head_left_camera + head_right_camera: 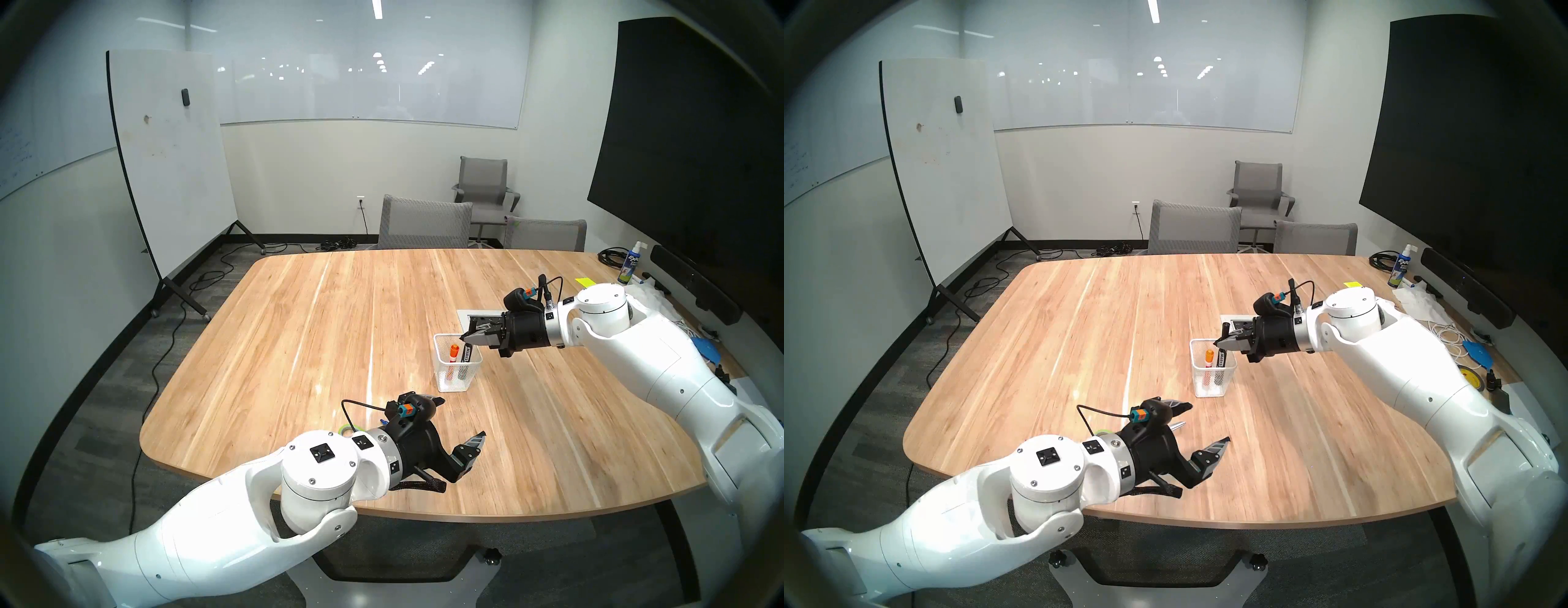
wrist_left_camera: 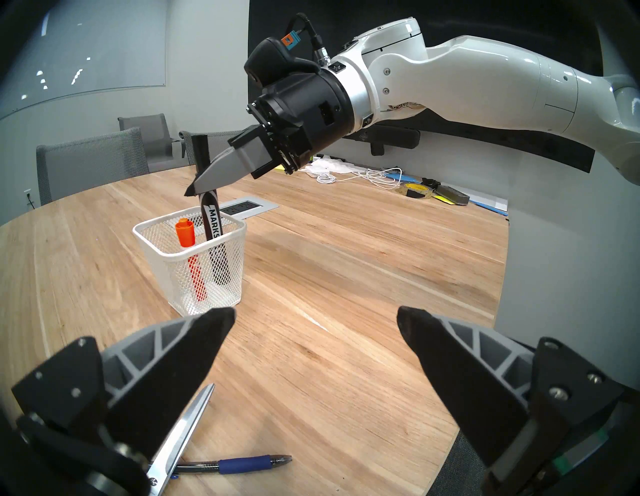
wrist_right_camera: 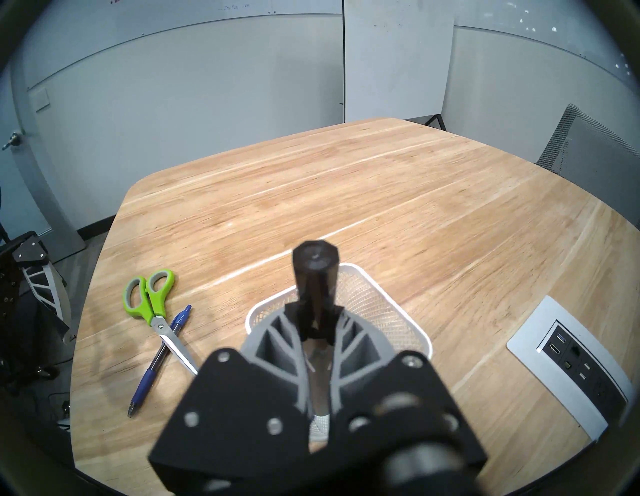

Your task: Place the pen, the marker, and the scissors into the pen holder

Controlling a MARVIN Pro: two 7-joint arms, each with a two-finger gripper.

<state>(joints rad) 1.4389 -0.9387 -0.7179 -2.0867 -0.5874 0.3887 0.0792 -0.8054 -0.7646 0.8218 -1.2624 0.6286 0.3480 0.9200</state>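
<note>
The white mesh pen holder stands right of the table's middle, with an orange-capped marker upright inside. My right gripper is over its rim, shut on a black marker whose lower end is inside the holder. The green-handled scissors lie crossed over the blue pen near the table's front-left edge. My left gripper hovers open well above the table, holding nothing. In the left wrist view the scissors' blade and the pen show under its left finger.
A socket plate is set into the table just behind the holder. Two grey chairs stand at the far edge. A spray bottle, white cables and a tape roll clutter the table's right side.
</note>
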